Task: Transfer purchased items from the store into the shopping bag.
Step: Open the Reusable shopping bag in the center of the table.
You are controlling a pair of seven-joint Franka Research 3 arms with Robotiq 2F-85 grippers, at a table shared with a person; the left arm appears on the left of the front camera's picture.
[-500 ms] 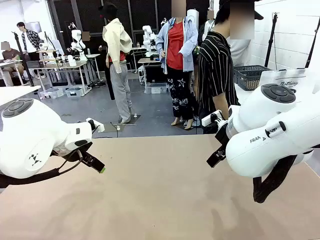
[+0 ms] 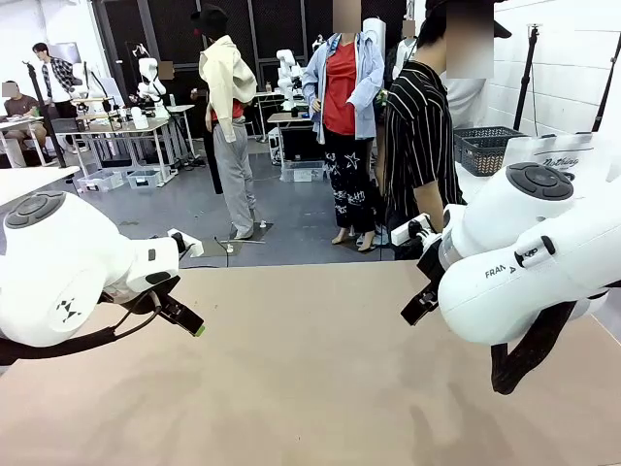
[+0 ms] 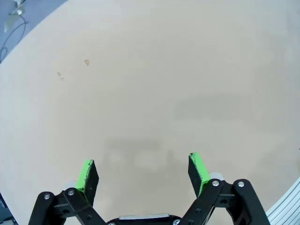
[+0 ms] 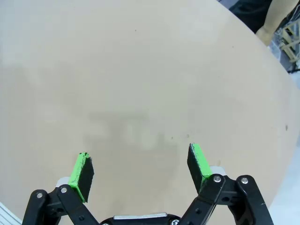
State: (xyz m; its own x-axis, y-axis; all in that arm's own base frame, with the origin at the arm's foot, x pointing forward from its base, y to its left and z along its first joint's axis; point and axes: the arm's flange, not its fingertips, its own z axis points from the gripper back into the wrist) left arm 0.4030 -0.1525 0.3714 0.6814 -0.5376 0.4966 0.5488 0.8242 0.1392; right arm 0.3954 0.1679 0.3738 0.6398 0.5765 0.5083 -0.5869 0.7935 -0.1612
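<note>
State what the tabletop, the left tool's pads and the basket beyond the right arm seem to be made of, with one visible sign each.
Tabletop: probably laminate or coated board; smooth, matte beige, no grain showing.
Pads of the left tool: likely rubber or foam; bright green, dull, no glare.
Basket: seemingly moulded plastic; dark grey, with open latticed walls.

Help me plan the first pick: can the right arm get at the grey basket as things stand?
Probably not straight away. The grey basket stands far off at the right, beyond the right arm, whose open right tool faces the table. It would have to turn round first.
</note>
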